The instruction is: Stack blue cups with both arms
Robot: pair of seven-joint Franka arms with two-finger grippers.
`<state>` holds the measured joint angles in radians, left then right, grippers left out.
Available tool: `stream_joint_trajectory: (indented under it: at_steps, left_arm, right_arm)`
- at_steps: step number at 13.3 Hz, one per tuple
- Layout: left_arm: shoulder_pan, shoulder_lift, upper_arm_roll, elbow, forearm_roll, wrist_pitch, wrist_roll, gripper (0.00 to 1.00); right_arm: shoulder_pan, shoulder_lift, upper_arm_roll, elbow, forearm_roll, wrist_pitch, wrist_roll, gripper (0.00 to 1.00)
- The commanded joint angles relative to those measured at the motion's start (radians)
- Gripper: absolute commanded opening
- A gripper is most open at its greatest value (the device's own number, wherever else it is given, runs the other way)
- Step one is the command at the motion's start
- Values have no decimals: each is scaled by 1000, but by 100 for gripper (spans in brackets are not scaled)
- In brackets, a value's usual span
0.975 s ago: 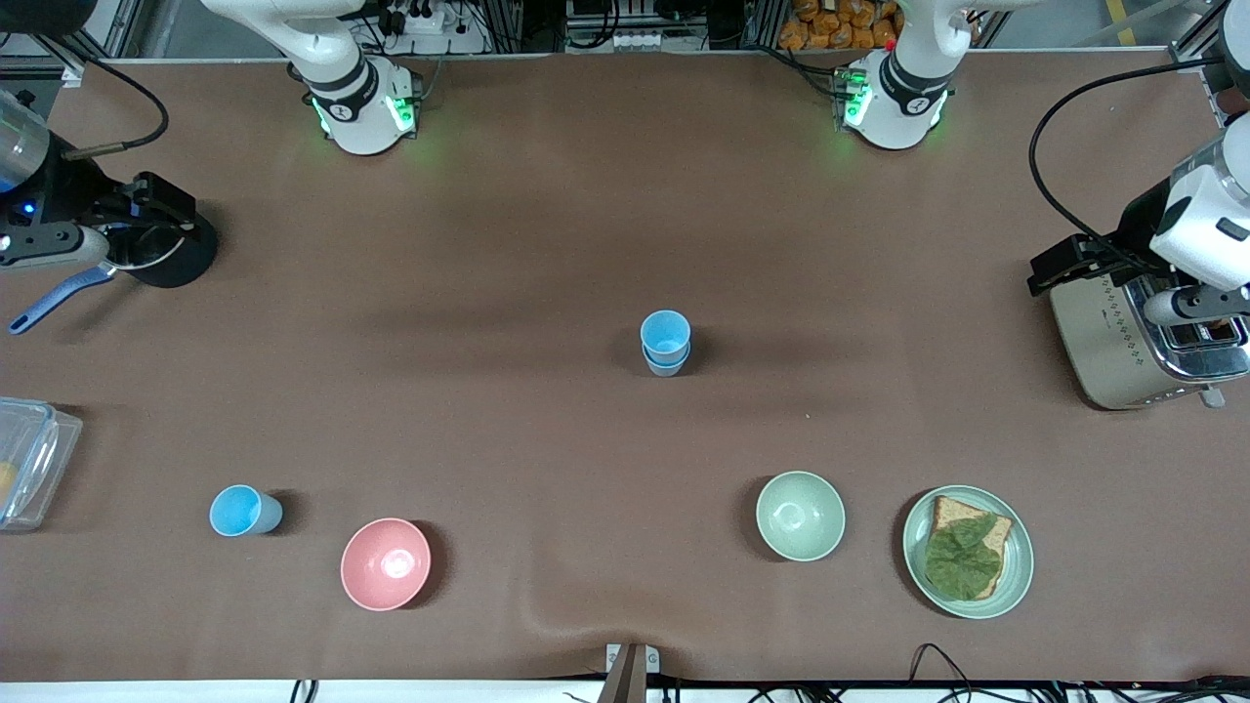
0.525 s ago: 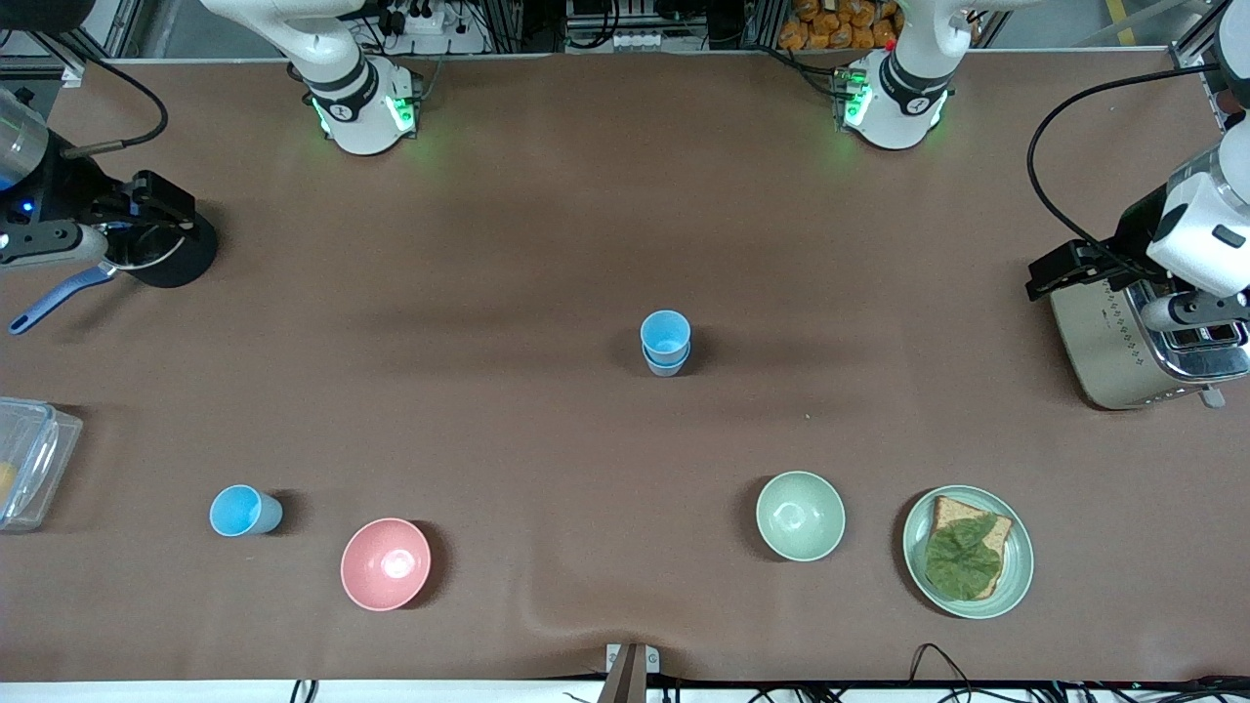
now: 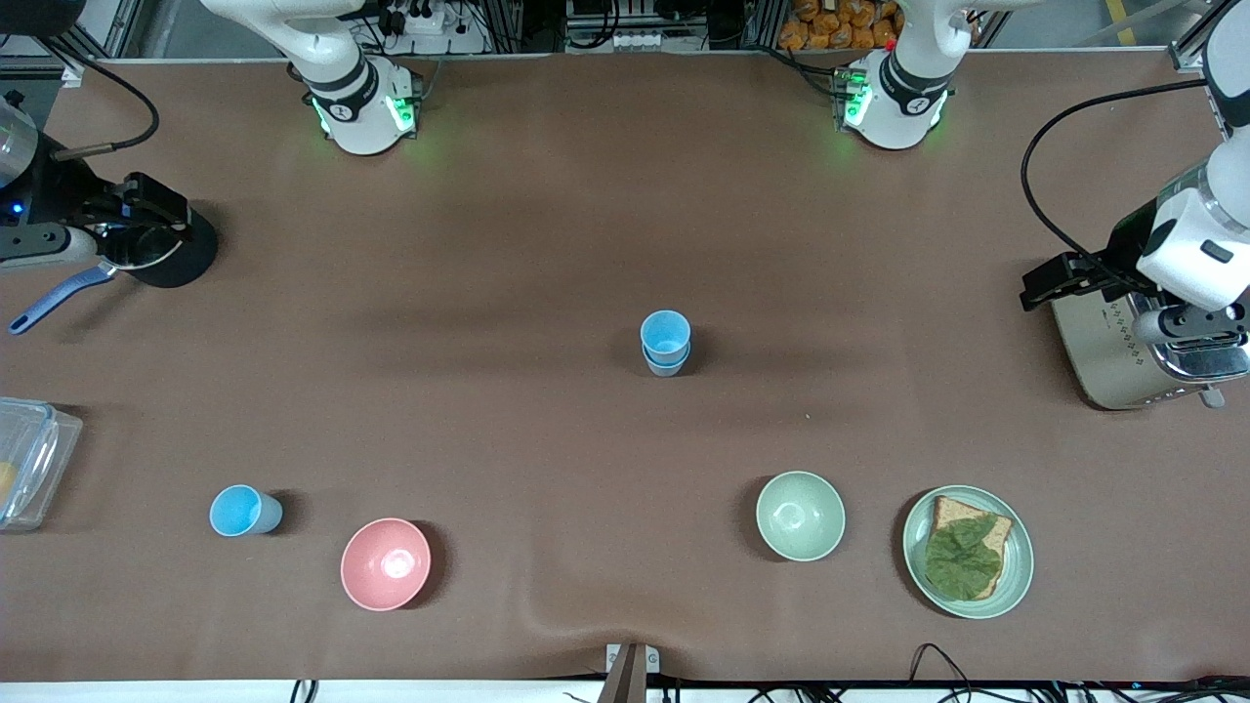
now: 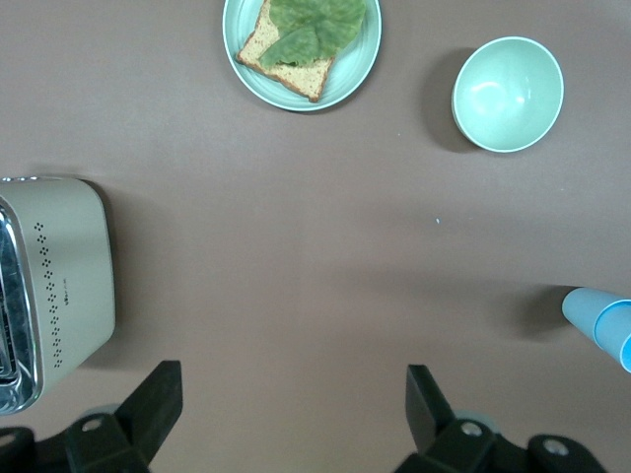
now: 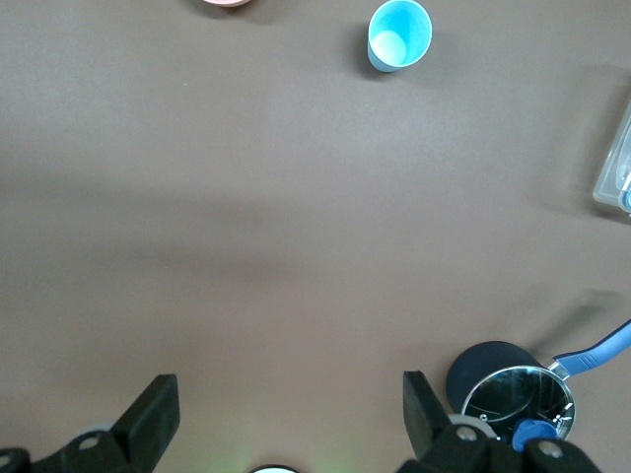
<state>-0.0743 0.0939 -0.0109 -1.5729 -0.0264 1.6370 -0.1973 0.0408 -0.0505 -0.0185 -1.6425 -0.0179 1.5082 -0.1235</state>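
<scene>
On the brown desk (image 3: 547, 195) we record, from the right arm's end to the left arm's end:

- Right end effector (image 5: 286, 419) — fingers (image 5: 153, 419) spread wide, holding and touching nothing; it hangs over the small black saucepan with a blue handle (image 3: 146, 259) at the right arm's end of the desk. The pan also shows in the right wrist view (image 5: 513, 389).
- Clear plastic container (image 3: 24, 459) at the desk edge, nearer the front camera than the saucepan.
- Single blue cup (image 3: 239, 511), upright, standing alone near the pink bowl (image 3: 385, 563); we see it from above in the right wrist view (image 5: 399, 34).
- Stacked blue cups (image 3: 666, 344) — two nested, upright, at mid-desk, well apart from both end effectors and from the single cup.
- Pale green bowl (image 3: 800, 516), empty, beside the green plate (image 3: 1016, 576), which carries a slice of bread topped with a lettuce leaf (image 3: 962, 557).
- Left end effector (image 4: 291, 414) — fingers (image 4: 158, 404) spread wide, gripping nothing; it hangs over the desk just beside the metal toaster (image 3: 1113, 356) at the left arm's end. Its wrist view shows the toaster (image 4: 59, 281), the plate (image 4: 360, 59), the green bowl (image 4: 508, 94) and the stacked cups (image 4: 601, 320) at the frame edge.
</scene>
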Motion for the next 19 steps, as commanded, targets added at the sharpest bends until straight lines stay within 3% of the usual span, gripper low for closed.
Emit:
stream_joint_trajectory:
  at_steps: [1,8,19]
  left_arm:
    - [2,13,-3,1,-4,10,27,100]
    - [-61,63,-7,-10,-9,73,-54,100]
    - [-45,75,-6,23,5,76,-47,100]
  right_arm:
    - [-5,0,0,1,6,-8,-8,100]
    - [-7,1,0,1,7,-8,-7,100]
    - [-7,1,0,1,7,-8,-7,100]
